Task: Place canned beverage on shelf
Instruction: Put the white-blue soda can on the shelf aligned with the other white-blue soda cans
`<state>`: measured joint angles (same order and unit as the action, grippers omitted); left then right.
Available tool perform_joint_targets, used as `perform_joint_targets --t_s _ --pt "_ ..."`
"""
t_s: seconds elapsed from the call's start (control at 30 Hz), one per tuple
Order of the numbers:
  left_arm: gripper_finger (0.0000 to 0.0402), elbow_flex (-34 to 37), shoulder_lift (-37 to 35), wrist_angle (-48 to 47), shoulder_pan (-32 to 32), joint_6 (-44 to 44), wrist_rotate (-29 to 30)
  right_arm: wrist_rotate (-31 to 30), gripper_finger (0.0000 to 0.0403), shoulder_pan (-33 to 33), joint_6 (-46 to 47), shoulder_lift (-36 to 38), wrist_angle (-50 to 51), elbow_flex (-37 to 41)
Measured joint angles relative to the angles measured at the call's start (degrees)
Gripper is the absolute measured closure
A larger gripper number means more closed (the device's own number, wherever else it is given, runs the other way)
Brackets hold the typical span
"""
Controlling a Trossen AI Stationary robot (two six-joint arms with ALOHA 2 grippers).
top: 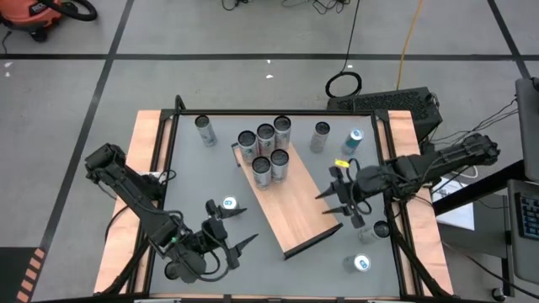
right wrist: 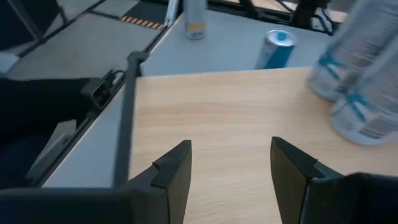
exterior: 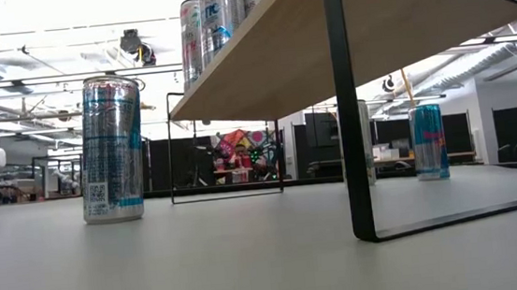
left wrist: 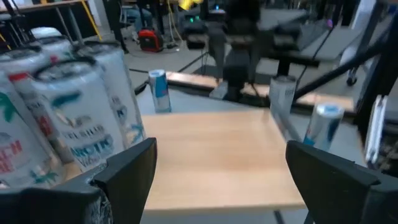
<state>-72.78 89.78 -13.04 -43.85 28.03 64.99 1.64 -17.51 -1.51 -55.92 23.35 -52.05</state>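
Observation:
The shelf (top: 296, 204) is a light wood board on black legs (exterior: 345, 109), set slantwise on the grey table. Several cans (top: 266, 150) stand bunched at its far end, also seen in the left wrist view (left wrist: 74, 118). Single cans stand on the table: one (top: 228, 204) left of the shelf, two (top: 381, 229) (top: 362, 263) to its right. My left gripper (top: 244, 229) (left wrist: 230, 180) hovers open and empty at the shelf's near-left side. My right gripper (top: 334, 200) (right wrist: 231, 165) is partly open and empty over the shelf's right edge.
More cans stand at the table's far side (top: 205, 130) (top: 320, 137) (top: 354, 141). Wooden rails (top: 145, 168) run along the table's left and right sides. The bare half of the board (right wrist: 217, 118) lies between the two grippers.

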Motion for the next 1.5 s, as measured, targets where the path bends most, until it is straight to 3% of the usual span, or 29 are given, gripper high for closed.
perform_joint_targets --t_s 0.23,0.33,0.43,0.6,0.7,0.9,1.27,1.37,1.5 --pt "0.0052 -0.42 -8.49 -0.38 0.94 -6.96 -0.56 -1.80 0.0252 -4.80 -4.03 0.04 2.50 0.00" --pt "0.0052 -1.50 -13.30 -5.29 2.67 -9.50 -0.72 -1.82 0.0252 -5.19 -6.29 0.04 3.74 0.00" --pt "0.0058 -3.47 -17.51 -13.82 6.99 -8.15 -1.69 -2.07 0.0252 -5.16 -8.18 0.18 4.76 0.00" --pt "0.0082 -5.27 -21.52 -25.55 18.43 -7.39 -10.82 -8.78 0.0252 -5.07 -10.87 0.22 7.01 0.00" --pt "0.0094 -5.47 -23.26 -30.12 25.18 -7.29 -12.96 -10.85 0.0252 -5.04 -11.36 0.22 8.43 0.00" --pt "0.0102 -5.52 -24.34 -41.34 38.58 -2.93 -13.33 -10.74 0.0252 -5.06 -11.23 0.70 9.01 0.00" --pt "0.0102 -5.52 -22.74 -52.60 58.66 0.56 -28.30 -10.83 0.0252 -5.06 -11.07 1.07 7.67 0.00" --pt "0.0102 -5.52 -21.67 -54.32 62.25 -1.76 -31.13 -10.83 0.0252 -5.06 -11.01 1.07 6.71 0.00" --pt "0.0102 -5.52 -19.77 -54.36 63.75 -4.09 -30.51 -10.83 0.0252 -5.06 -11.01 1.07 5.48 0.00"
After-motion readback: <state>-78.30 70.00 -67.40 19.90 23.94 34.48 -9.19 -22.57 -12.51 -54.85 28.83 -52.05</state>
